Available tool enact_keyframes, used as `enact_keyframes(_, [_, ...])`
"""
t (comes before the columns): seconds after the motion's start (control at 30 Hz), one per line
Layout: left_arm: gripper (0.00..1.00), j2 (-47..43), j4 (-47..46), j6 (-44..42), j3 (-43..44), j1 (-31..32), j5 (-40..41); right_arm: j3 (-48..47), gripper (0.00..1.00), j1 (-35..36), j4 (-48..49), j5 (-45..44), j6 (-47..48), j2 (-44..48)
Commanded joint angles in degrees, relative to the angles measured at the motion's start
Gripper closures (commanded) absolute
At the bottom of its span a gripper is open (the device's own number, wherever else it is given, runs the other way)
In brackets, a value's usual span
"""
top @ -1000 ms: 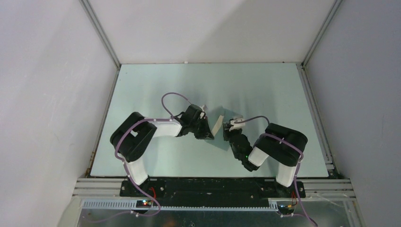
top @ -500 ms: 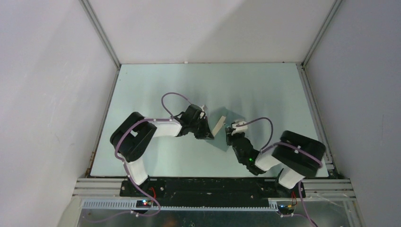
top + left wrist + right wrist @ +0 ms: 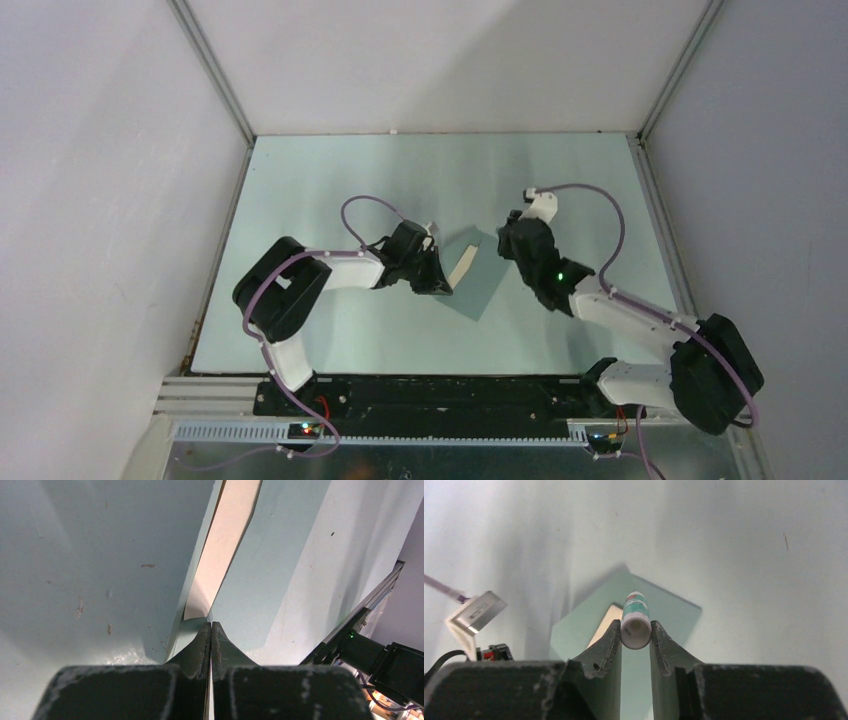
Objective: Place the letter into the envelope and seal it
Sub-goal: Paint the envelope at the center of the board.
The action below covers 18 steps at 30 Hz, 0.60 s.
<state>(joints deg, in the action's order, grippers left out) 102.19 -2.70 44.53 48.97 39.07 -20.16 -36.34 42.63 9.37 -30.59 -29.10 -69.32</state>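
The teal-grey envelope [image 3: 488, 275] lies mid-table with one edge lifted. My left gripper [image 3: 437, 281] is shut on that lifted edge. In the left wrist view the pinched jaws [image 3: 210, 626] hold the envelope [image 3: 267, 570] ajar, and the tan letter [image 3: 225, 545] shows as a strip inside the gap. From above, the letter [image 3: 461, 266] peeks out at the envelope's left side. My right gripper [image 3: 508, 242] hovers just past the envelope's far right corner. Its fingers [image 3: 635, 626] are shut on a white stick with green bands [image 3: 636, 611], above the envelope [image 3: 669, 612] and the letter [image 3: 607, 621].
Pale green tabletop [image 3: 330, 180] spreads around the envelope, bounded by white walls and metal rails. The left arm's camera housing [image 3: 476, 612] appears at the left of the right wrist view. The right arm's body [image 3: 700, 360] stretches along the table's near right.
The right arm swung from the envelope's near right side up and across to its far right side, carrying the stick. The left arm and the envelope stayed put.
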Motion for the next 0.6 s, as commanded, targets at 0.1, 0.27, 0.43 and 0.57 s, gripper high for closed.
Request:
enact_keyframes(0.1, [0.98,-0.54,3.04,-1.81,-0.55,-0.85,1.75,-13.02,1.00,-6.67,-30.82,19.62,-6.60,-8.26])
enact_keyframes(0.27, [0.98,-0.51,3.04,-1.69,-0.63,-0.84,1.65,-16.06,1.00,-5.79,-31.81,22.25,-4.87,-12.12])
enact_keyframes(0.43, [0.98,-0.39,3.04,-1.72,-0.63,-0.85,1.52,-15.17,1.00,-2.92,-26.12,19.29,-3.84,-15.36])
enact_keyframes(0.57, [0.98,-0.75,2.97,-1.73,-0.75,-0.92,1.43,-14.40,1.00,-1.24,-22.13,14.49,-3.41,-16.00])
